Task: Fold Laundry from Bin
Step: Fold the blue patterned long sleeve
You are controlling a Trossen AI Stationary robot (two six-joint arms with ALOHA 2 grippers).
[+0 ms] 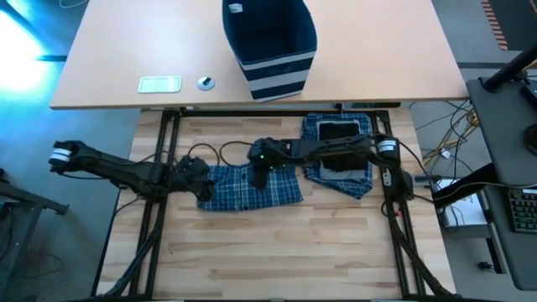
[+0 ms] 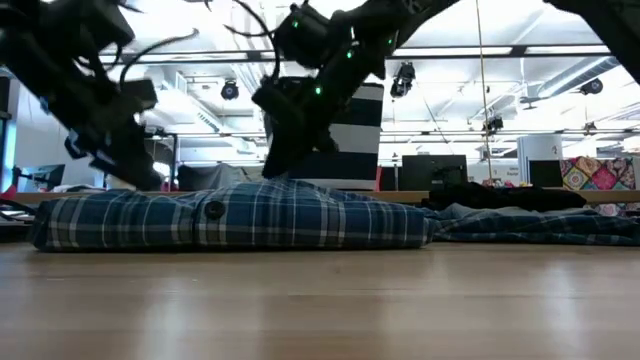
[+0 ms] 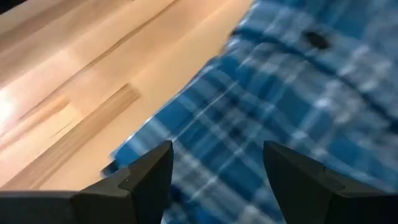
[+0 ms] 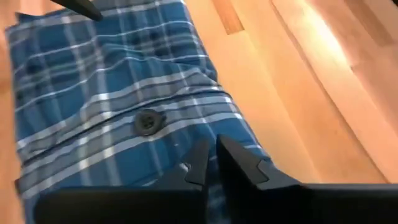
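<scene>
A folded blue-and-white plaid garment (image 1: pixel 252 186) lies flat on the wooden table's middle, a dark button (image 4: pixel 147 121) on its top. My left gripper (image 3: pixel 217 180) hangs open just above the garment's left end (image 2: pixel 60 220), with nothing between its fingers. Over the garment's middle, my right gripper (image 4: pixel 211 162) stands shut and slants down, with no cloth between its fingers; in the low view its tip (image 2: pixel 278 170) is just over the cloth. The navy striped bin (image 1: pixel 268 42) stands on the beige table beyond.
A second plaid pile (image 1: pixel 340 168) with a black piece (image 1: pixel 337 132) on top lies at the far right of the wooden table. A flat white object (image 1: pixel 159 84) and a small round one (image 1: pixel 205 82) lie left of the bin. The near half of the wooden table (image 1: pixel 277 252) is bare.
</scene>
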